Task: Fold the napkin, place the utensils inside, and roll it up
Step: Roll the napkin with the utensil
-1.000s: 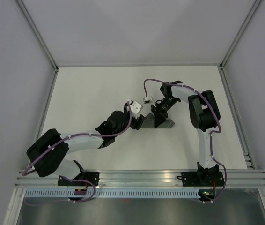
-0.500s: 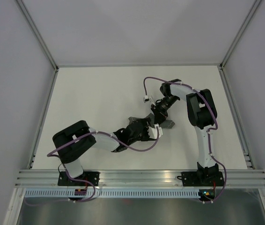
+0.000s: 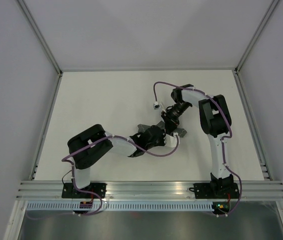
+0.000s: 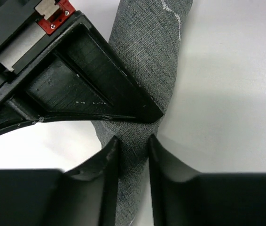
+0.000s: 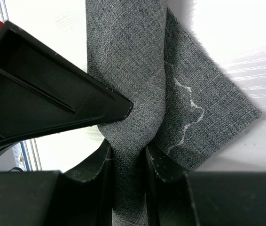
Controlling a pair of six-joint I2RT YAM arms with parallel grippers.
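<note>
Left wrist view: the left pincer (image 4: 130,150) is clenched across the napkin (image 4: 152,61), a narrow grey band whose long axis runs toward 12 o'clock. Overhead, it lies mid-surface (image 3: 96,100). The right pincer (image 5: 126,160) grips the same band just beside, at 11 o'clock. Both arms look equally near; no fork shows.

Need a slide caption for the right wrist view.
Right claw clamped on the bunched dark grey napkin, its stitched corner flaring out over the white table.
</note>
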